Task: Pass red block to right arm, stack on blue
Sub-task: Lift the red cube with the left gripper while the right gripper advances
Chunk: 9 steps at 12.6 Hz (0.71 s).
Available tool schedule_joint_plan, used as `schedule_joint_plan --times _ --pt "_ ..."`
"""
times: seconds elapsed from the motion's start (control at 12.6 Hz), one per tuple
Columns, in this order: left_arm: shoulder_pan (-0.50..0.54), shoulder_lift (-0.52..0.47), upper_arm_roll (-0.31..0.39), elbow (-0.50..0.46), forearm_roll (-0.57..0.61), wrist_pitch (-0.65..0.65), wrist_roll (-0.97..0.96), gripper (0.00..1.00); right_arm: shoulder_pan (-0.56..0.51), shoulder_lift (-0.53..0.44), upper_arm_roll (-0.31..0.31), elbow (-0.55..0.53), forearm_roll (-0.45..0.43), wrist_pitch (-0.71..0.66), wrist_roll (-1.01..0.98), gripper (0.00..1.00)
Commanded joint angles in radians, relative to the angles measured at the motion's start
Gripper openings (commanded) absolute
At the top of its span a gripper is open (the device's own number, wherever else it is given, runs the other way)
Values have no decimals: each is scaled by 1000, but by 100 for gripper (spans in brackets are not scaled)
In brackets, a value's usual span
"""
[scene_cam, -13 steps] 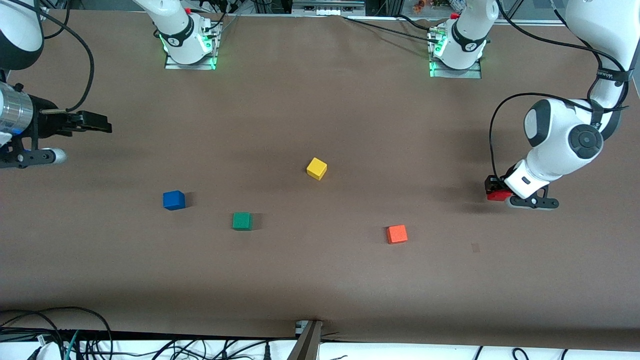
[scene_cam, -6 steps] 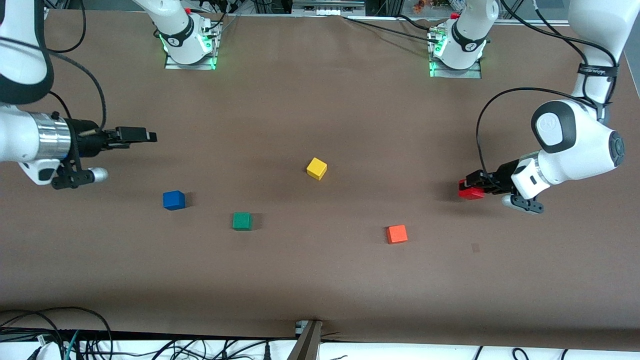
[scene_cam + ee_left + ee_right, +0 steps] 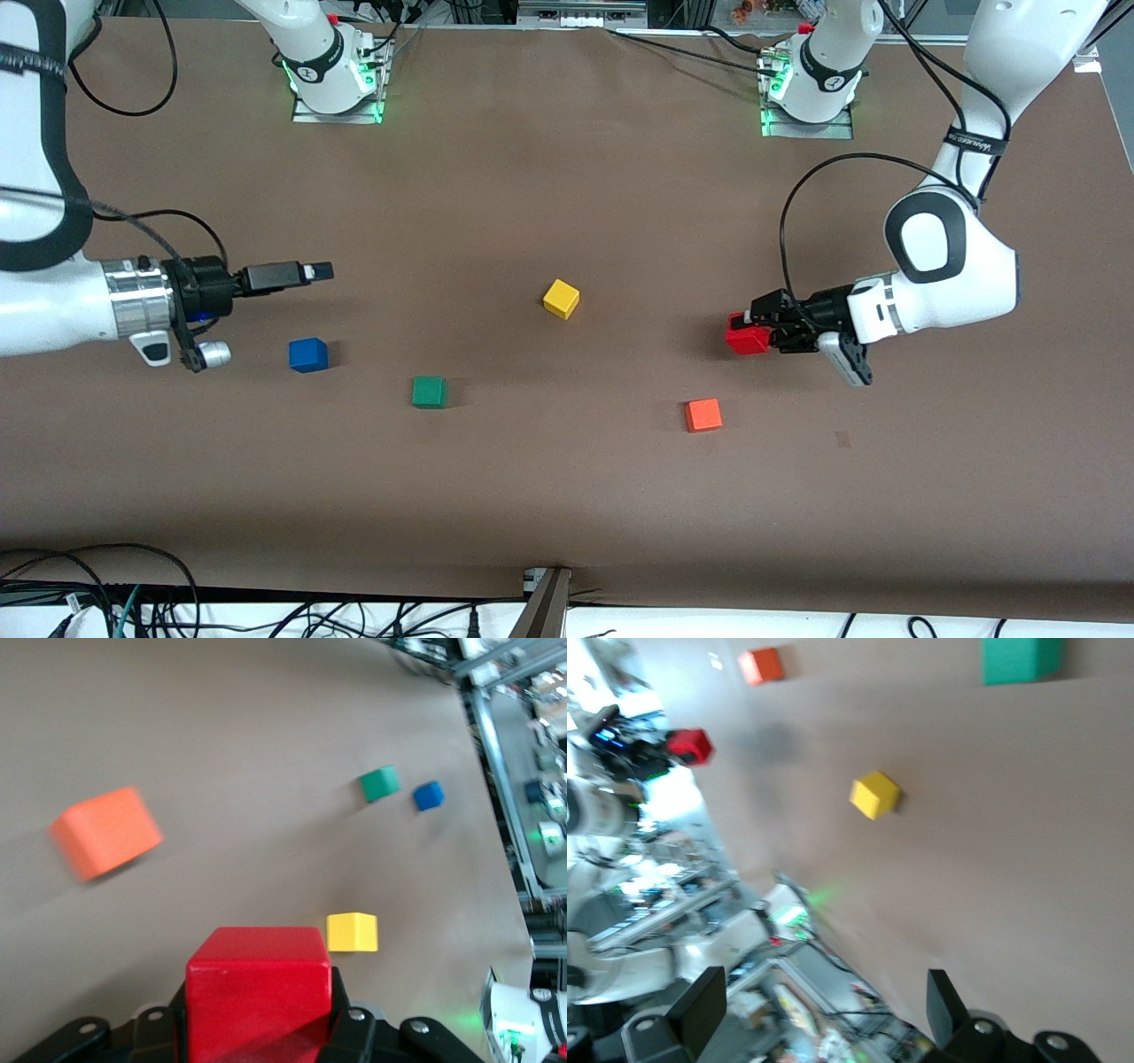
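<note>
My left gripper (image 3: 751, 335) is shut on the red block (image 3: 747, 338) and holds it in the air, pointing sideways toward the right arm's end; the block fills the near part of the left wrist view (image 3: 259, 992). My right gripper (image 3: 321, 271) is open and empty, held level over the table, pointing toward the left arm's end. The blue block (image 3: 307, 354) lies on the table under and a little nearer the front camera than the right gripper. The red block also shows small in the right wrist view (image 3: 690, 746).
A yellow cube (image 3: 561, 299) lies mid-table between the two grippers. A green cube (image 3: 429, 392) lies beside the blue block, toward the left arm's end. An orange-red cube (image 3: 703, 415) lies nearer the front camera than the red block.
The left gripper has carried the red block toward the table's middle. The right gripper has also moved toward the middle, now over the blue block's area.
</note>
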Motion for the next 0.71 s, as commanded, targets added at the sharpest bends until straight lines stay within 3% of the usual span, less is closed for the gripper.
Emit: schedule_joint_plan --times 0.0,0.24,0.63 --pt "15 24 -79 55 -25 -14 112 6 -2 23 13 -54 141 47 -19 100" --pt "-28 50 -107 148 -86 -3 341 5 22 80 17 -130 383 66 -64 100" --pt "-137 55 -109 206 -321 -1 643 1 84 137 19 -209 598 87 -173 100"
